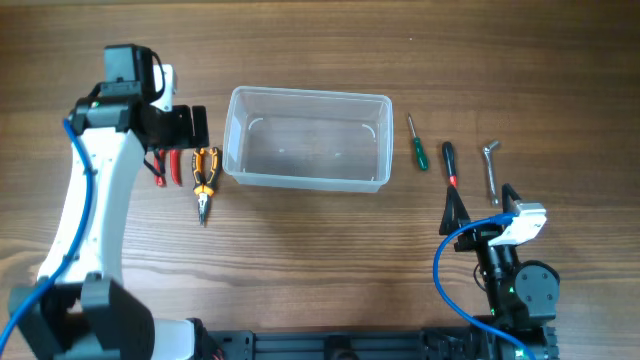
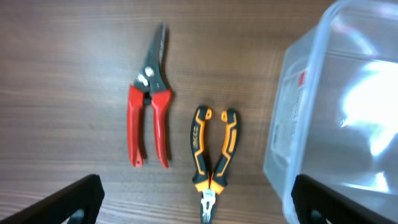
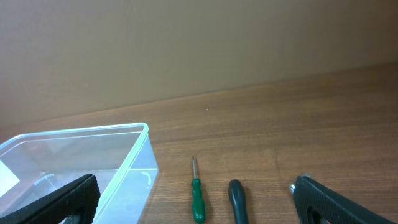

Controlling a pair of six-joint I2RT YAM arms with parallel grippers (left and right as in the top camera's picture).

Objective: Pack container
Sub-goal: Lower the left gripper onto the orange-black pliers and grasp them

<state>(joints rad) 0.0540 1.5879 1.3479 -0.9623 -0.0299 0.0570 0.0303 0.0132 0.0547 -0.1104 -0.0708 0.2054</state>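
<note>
Overhead: container (image 1: pixel 307 138) sits on the desk (image 1: pixel 330 250) at centre, long side across the frame, nothing visible inside.

Left end effector (image 1: pixel 188 126) hangs just off the container's left end, above two tools. Its fingers (image 2: pixel 81 196) are spread wide and grasp nothing.

Right end effector (image 1: pixel 482 205) is near the front right. It is also spread and empty, and points toward the row of tools right of the container.

Overhead, the arm covers most of the red-handled snips (image 1: pixel 168 168). The left wrist view shows them whole, blades closed, lying beside the orange-and-black pliers (image 2: pixel 213 158) without touching. The pliers lie between the snips and the container wall.

Right of the container, overhead:
- green screwdriver (image 1: pixel 416 145)
- dark-handled screwdriver (image 1: pixel 450 163)
- bent grey tool (image 1: pixel 491 170), possibly a hex key; too small to confirm

The right wrist view shows the first two and part of the bent grey tool, plus the container corner. Both wrist views pick up a white label (image 2: pixel 297 84) on the container.
</note>
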